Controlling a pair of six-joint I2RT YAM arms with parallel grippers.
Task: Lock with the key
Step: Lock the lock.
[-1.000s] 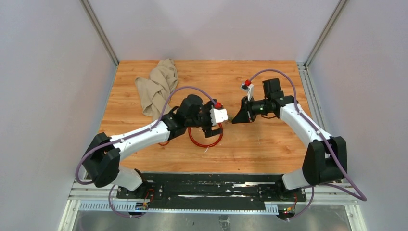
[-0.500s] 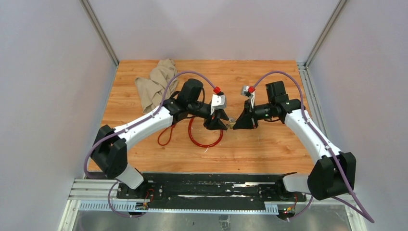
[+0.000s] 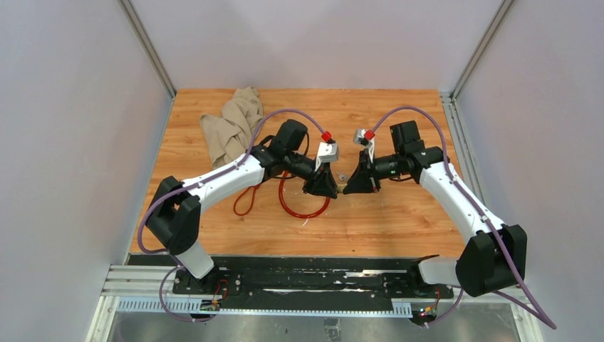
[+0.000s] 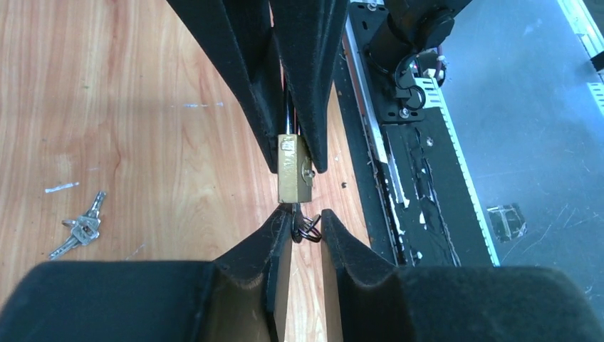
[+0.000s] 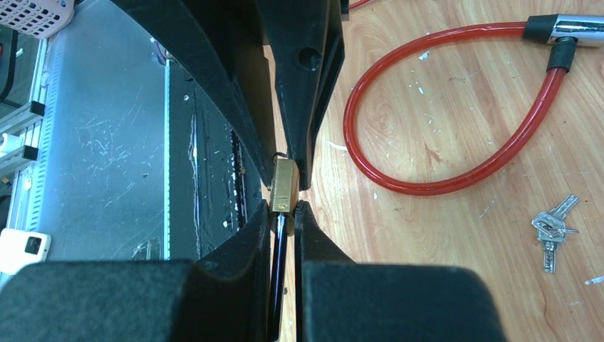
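A small brass padlock (image 4: 293,171) hangs in the air between the two grippers, just above the table. My right gripper (image 5: 285,206) is shut on its dark shackle end (image 5: 280,249). A dark ring (image 4: 308,229) hangs from the padlock's lower end. My left gripper (image 4: 299,217) has closed narrowly around that ring, and both fingertips seem to touch it. The key (image 4: 82,228), with that ring on it, is in the padlock's lower end. A tiny silver-grey bunch of other keys lies loose on the wood, apart from both grippers. It also shows in the right wrist view.
A big red cable loop (image 3: 303,210) lies under the left wrist, its chrome end (image 5: 573,27) near the keys. A thin red loop (image 3: 246,203) lies left of it. A beige cloth (image 3: 231,128) sits at the back left. The black base rail (image 3: 313,274) runs along the near edge.
My left arm has swung right to meet the right gripper, and its jaws have narrowed from wide open onto the key's ring. The right gripper shifted slightly left, still holding the padlock.
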